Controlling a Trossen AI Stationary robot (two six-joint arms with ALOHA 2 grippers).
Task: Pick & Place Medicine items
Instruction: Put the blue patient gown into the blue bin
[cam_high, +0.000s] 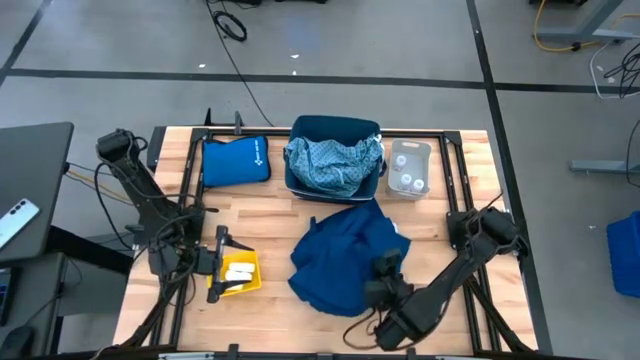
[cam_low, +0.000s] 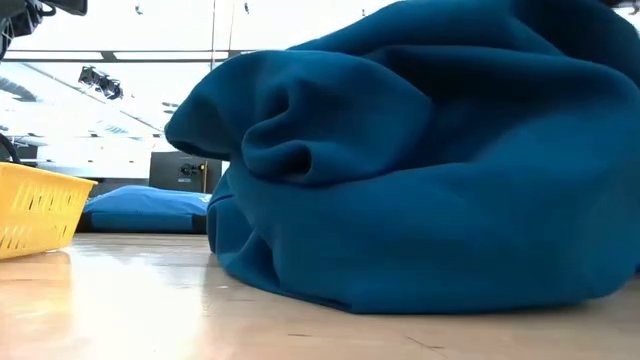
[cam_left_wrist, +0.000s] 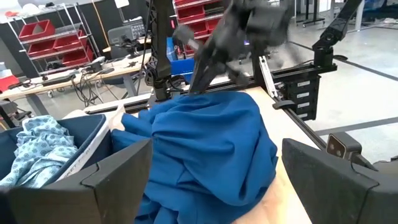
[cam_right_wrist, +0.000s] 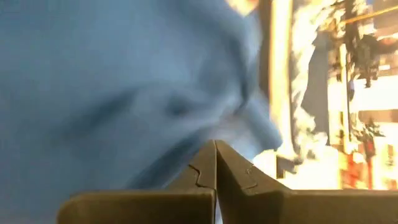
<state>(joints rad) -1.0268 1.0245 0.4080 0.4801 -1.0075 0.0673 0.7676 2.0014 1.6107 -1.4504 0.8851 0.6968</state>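
Cream-white medicine packs (cam_high: 238, 271) lie in the yellow tray (cam_high: 252, 283) at the near left. My left gripper (cam_high: 226, 263) hovers open over that tray, pointing level toward the table's right; its wrist view faces the crumpled blue cloth (cam_left_wrist: 211, 143). Round whitish bottles (cam_high: 408, 172) stand in a clear container (cam_high: 409, 150) at the far right. My right gripper (cam_high: 386, 266) is shut at the blue cloth's (cam_high: 345, 255) near right edge, with nothing showing between its fingers (cam_right_wrist: 205, 171). My right gripper stands with shut fingers close against the blue cloth's near right side (cam_right_wrist: 155, 106). Blur hides whether the tips touch the cloth. No fold shows between the fingers.
A blue bin (cam_high: 335, 128) with a patterned cloth (cam_high: 333, 163) stands at the far middle, a flat blue pouch (cam_high: 235, 160) to its left. The blue cloth fills most of the low view (cam_low: 430, 160). Bare wood lies between tray and cloth.
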